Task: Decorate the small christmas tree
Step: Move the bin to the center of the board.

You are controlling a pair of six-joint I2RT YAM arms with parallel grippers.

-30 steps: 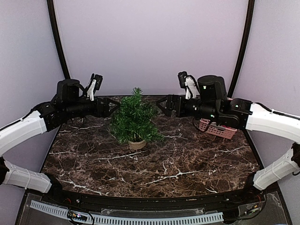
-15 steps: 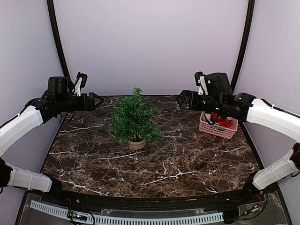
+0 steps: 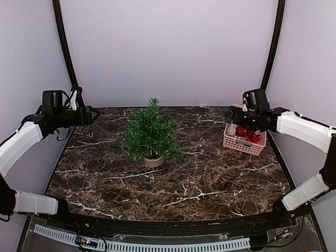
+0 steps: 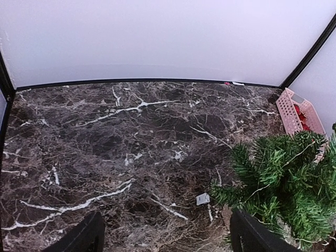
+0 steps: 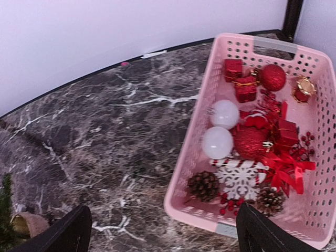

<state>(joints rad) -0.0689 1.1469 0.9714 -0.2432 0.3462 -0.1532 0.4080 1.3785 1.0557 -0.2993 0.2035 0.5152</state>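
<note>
The small christmas tree [image 3: 149, 133] stands upright on its tan base at the middle of the marble table; its branches show at the right of the left wrist view [image 4: 286, 181]. The pink basket [image 3: 244, 138] of red and white ornaments sits at the back right and fills the right of the right wrist view [image 5: 262, 131], holding white balls, red baubles, pine cones and a snowflake. My left gripper [image 3: 93, 114] is open and empty at the far left, well away from the tree. My right gripper [image 3: 230, 116] is open and empty beside the basket's left edge.
A small white tag [image 4: 202, 199] lies on the marble near the tree's base. Black frame posts stand at the back corners [image 3: 64, 47], with the white backdrop wall behind. Bare marble lies in front of the tree [image 3: 173, 184].
Both arms have drawn back from the tree to the sides. The left gripper moved left; the right gripper moved right to the basket, uncovering it. The tree has not moved.
</note>
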